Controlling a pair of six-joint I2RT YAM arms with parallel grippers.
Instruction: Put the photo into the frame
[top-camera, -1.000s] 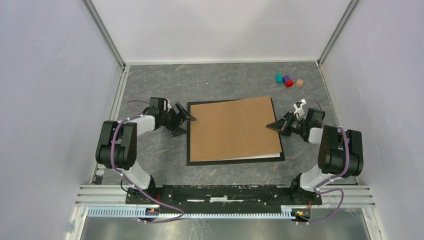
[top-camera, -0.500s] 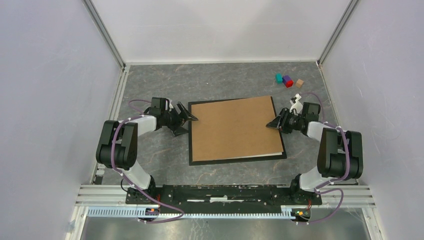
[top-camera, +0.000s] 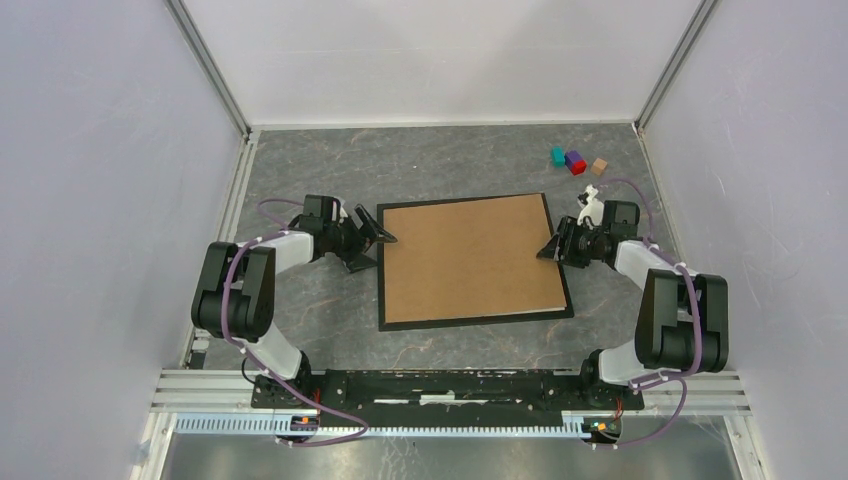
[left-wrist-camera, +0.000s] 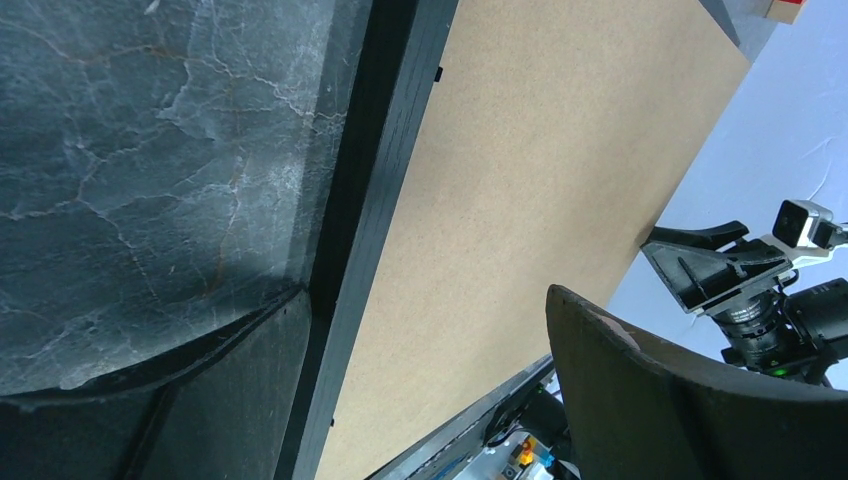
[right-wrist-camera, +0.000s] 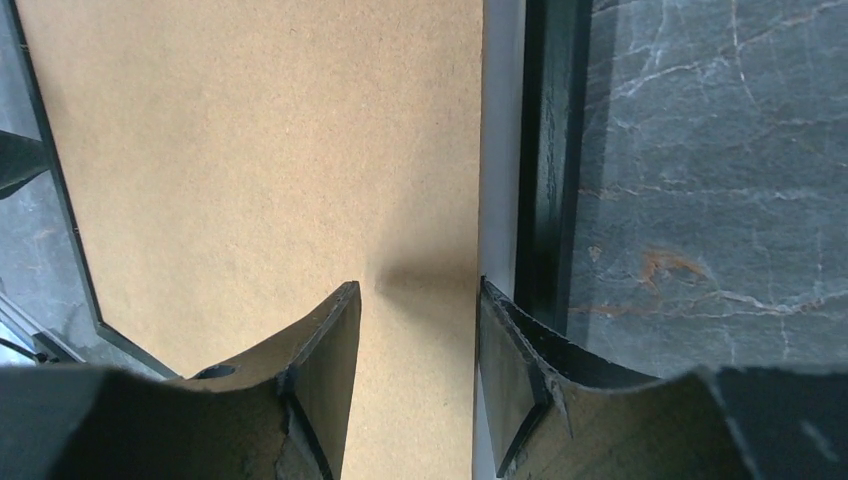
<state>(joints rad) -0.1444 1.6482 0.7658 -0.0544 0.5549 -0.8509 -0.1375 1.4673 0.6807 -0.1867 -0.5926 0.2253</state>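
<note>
The black frame (top-camera: 470, 320) lies flat on the table with a brown backing board (top-camera: 468, 255) filling it. The photo is hidden. My left gripper (top-camera: 368, 243) is wide open at the frame's left edge. In the left wrist view one finger rests on the table beside the frame (left-wrist-camera: 370, 200) and the other hangs over the board (left-wrist-camera: 540, 180). My right gripper (top-camera: 552, 248) is open over the board's right edge. Its fingers (right-wrist-camera: 350, 300) straddle the board (right-wrist-camera: 250, 150), next to a white strip (right-wrist-camera: 500, 150) and the frame rail (right-wrist-camera: 548, 150), holding nothing.
Small coloured blocks sit at the back right: teal (top-camera: 557, 155), blue and red (top-camera: 574, 162), brown (top-camera: 598, 166). Enclosure walls close in left, right and behind. The arms' mounting rail (top-camera: 440, 385) runs along the near edge.
My right gripper has opened and let go of the board's right edge, shifting slightly to the right. The board, skewed before, now lies square inside the frame. The left gripper has stayed put.
</note>
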